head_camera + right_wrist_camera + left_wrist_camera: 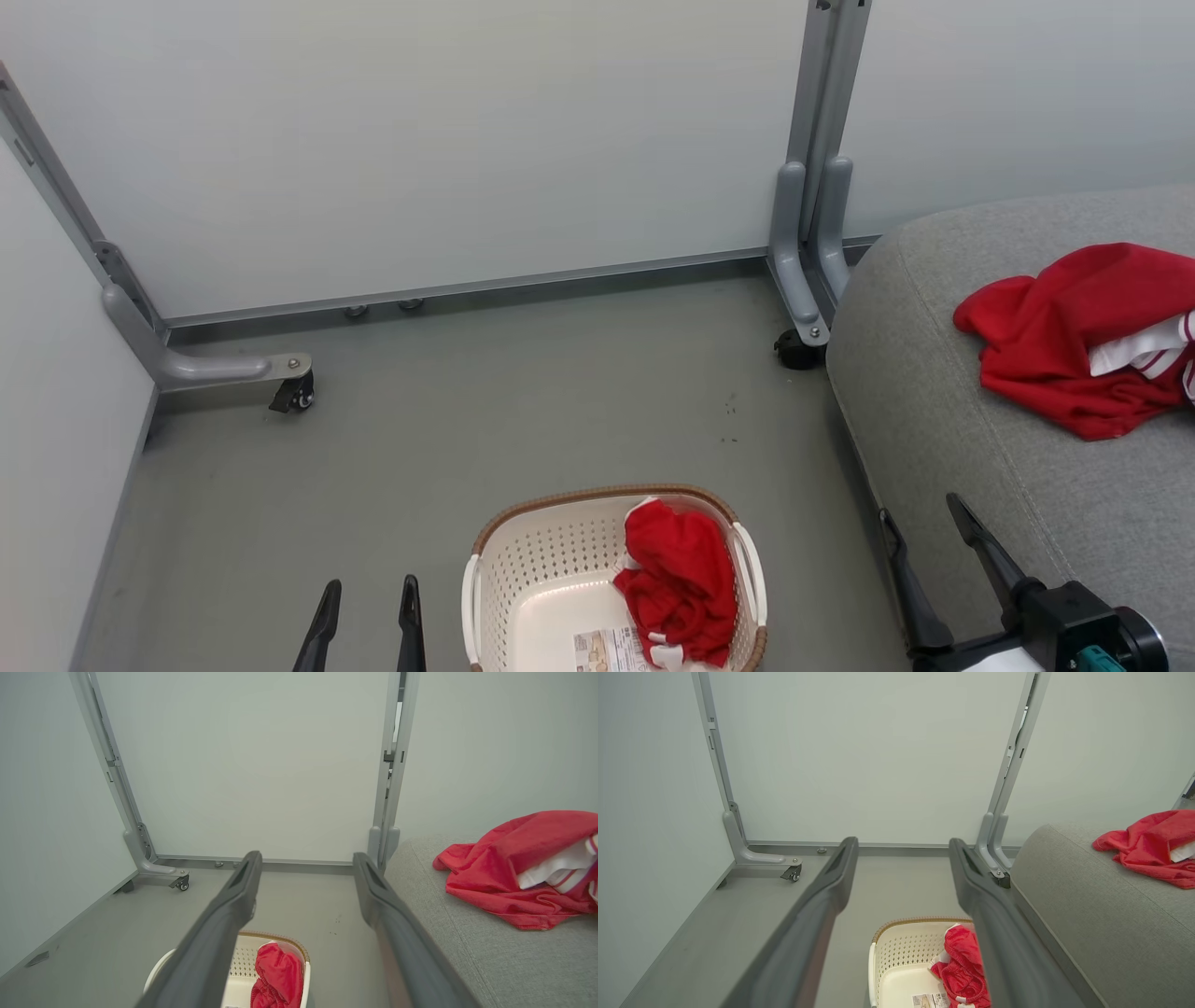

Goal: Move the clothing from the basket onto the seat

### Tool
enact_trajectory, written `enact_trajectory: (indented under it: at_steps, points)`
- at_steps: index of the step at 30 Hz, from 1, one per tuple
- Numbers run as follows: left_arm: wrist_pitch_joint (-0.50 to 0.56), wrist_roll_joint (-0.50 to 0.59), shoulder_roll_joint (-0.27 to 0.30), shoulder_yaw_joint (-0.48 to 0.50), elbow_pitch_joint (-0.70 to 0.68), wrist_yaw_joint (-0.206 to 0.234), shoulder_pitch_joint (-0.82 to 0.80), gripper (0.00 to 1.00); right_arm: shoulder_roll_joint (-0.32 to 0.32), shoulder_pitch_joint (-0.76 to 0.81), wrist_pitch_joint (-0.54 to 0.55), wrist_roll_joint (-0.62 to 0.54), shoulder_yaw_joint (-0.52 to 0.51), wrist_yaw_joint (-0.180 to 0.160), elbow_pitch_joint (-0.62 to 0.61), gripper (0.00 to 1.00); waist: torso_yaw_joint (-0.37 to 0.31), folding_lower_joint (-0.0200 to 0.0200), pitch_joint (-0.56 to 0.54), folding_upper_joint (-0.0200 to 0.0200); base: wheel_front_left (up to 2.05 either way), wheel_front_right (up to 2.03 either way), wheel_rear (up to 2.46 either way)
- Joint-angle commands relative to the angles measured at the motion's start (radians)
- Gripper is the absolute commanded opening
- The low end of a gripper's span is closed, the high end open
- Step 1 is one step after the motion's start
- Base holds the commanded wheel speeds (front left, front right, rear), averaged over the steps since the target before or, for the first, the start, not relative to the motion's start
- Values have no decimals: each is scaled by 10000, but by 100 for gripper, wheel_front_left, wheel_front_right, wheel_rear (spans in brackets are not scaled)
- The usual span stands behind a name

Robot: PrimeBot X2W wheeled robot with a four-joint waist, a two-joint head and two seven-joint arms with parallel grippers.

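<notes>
A cream basket [523,569] with a brown rim stands on the floor at the bottom centre. One red garment [680,583] lies crumpled in its right half; it also appears in the wrist views [962,966] [276,977]. A second red garment [1083,336] with white trim lies on the grey seat [943,411] at the right. My left gripper [368,595] hangs open just left of the basket, holding nothing. My right gripper [920,523] stands open over the seat's front edge, right of the basket, also holding nothing.
Pale partition panels on grey metal legs with castors [297,392] [798,350] close off the back and left. Grey floor [523,401] stretches between the panels, the basket and the seat. A label sticker [609,650] lies on the basket's bottom.
</notes>
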Motion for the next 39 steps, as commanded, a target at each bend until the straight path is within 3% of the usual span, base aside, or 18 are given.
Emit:
enact_trajectory:
  at_steps: [1,25,30,39]
  points:
    - [10,43,3,-8,18,2,-171,100,-24,-137,-15,61,12,-18,14,100,0,1,5,0,0,0,0]
    - [10,160,4,-177,256,-115,-406,100,-23,-225,-15,26,20,-18,-84,100,-141,1,631,0,0,0,0]
    - [10,181,4,-332,380,-160,-818,100,-82,-395,-15,9,-83,-18,-150,100,-244,1,1327,0,0,0,0]
    - [10,687,10,-912,1006,-571,-3042,100,-208,-1581,-15,204,-442,-18,-523,100,-397,1,3795,0,0,0,0]
